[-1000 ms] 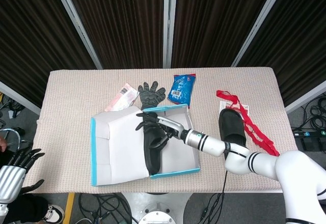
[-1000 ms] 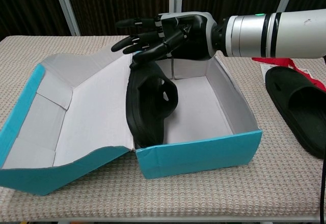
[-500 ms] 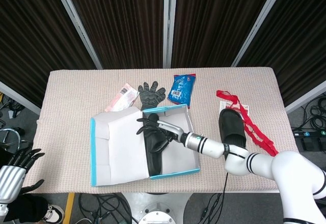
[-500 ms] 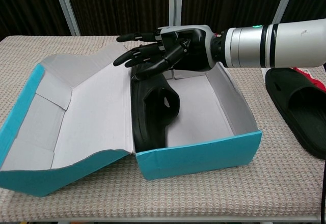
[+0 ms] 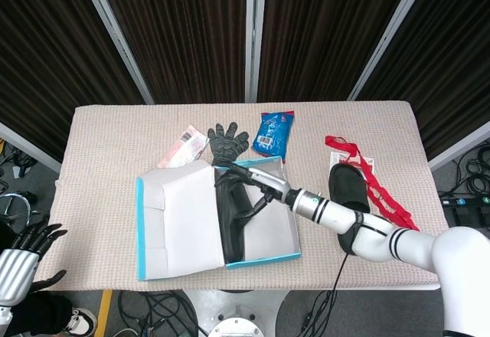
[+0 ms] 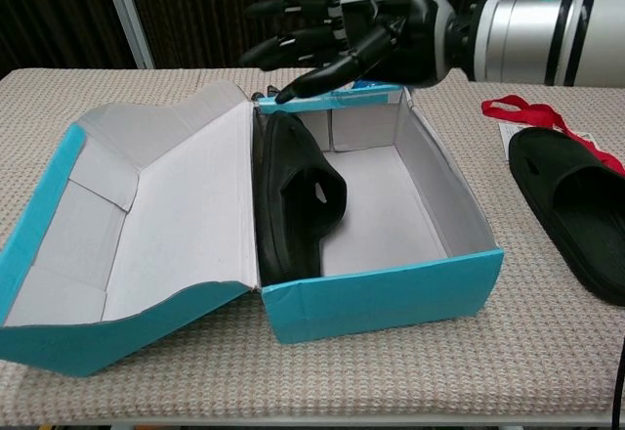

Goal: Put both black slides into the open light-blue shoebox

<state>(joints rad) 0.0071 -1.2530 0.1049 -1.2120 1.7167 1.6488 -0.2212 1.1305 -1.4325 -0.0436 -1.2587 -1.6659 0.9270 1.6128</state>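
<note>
Right hand (image 6: 366,34) empty, fingers spread above shoebox (image 6: 391,298): first slide (image 6: 298,200) leans inside, second slide (image 6: 576,210) waits outside.

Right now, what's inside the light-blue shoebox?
One black slide stands on its side against the shoebox's left wall, nothing else visible inside. The near wall hides a strip of floor.

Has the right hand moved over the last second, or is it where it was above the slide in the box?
Yes. The right hand has lifted off the slide and now hangs open above the shoebox's far wall, clear of the shoe.
</note>
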